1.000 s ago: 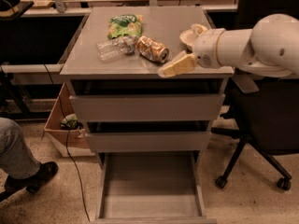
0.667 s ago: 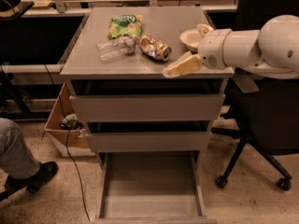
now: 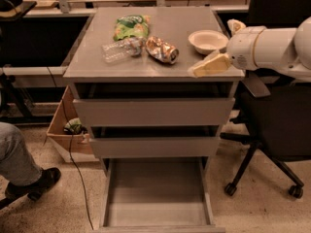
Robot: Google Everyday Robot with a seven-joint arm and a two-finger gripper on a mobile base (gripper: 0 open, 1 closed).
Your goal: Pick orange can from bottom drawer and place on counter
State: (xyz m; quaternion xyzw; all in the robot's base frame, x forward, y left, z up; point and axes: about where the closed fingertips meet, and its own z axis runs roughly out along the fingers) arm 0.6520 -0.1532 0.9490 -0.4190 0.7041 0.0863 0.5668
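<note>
The orange can (image 3: 162, 50) lies on its side on the counter (image 3: 155, 69), near the middle, right of the clear plastic bottle (image 3: 120, 49). My gripper (image 3: 215, 46) is at the counter's right edge, beside the white bowl (image 3: 208, 41), open and holding nothing. One cream finger (image 3: 210, 64) points left along the counter's front right corner; it is well apart from the can. The bottom drawer (image 3: 155, 198) is pulled out below, and its grey tray shows nothing inside.
A green snack bag (image 3: 130, 27) lies at the back left of the counter. A black office chair (image 3: 277, 125) stands right of the cabinet. A cardboard box (image 3: 68, 132) and a person's leg and shoe (image 3: 24, 171) are at the left.
My gripper has drawn back to the right, away from the can, uncovering the white bowl. The can stays on the counter.
</note>
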